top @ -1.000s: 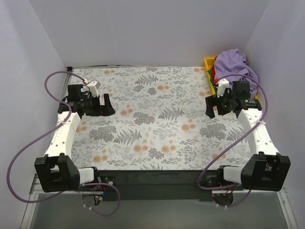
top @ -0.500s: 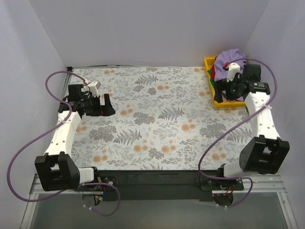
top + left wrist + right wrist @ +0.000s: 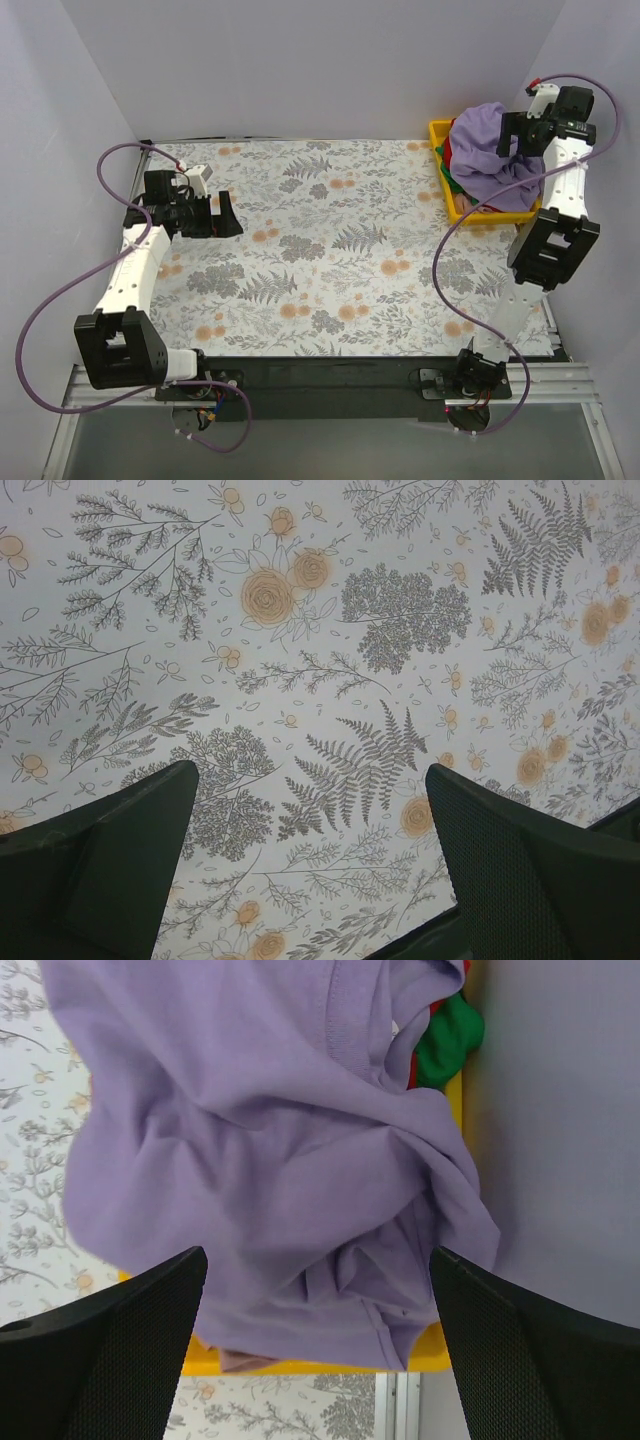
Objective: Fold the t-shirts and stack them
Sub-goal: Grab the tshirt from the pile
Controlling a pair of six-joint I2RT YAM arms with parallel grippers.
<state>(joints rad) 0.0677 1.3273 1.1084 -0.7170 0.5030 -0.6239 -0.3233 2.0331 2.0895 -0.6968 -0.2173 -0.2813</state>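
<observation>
A crumpled lavender t-shirt [image 3: 487, 152] tops a heap in the yellow tray [image 3: 437, 130] at the back right. In the right wrist view the lavender t-shirt [image 3: 270, 1140] fills most of the frame. Green cloth [image 3: 450, 1045] and a red edge [image 3: 424, 1032] show beside it, and a pale pink bit [image 3: 243, 1360] peeks out at the tray's rim. My right gripper [image 3: 508, 138] hangs open above the heap, its jaws [image 3: 316, 1260] wide apart with nothing between them. At the left, my left gripper [image 3: 226, 217] stands open over the floral cloth [image 3: 320, 630], its jaws [image 3: 310, 775] empty.
The floral-patterned cloth [image 3: 320, 240] covers the table. White walls close in the back and both sides. The tray's yellow rim [image 3: 300, 1365] lies close to the right wall and the table's right edge. Purple cables loop from both arms.
My right arm has swung from over the table's right side up and back, so its gripper now hangs above the heap in the tray. The left arm has barely shifted.
</observation>
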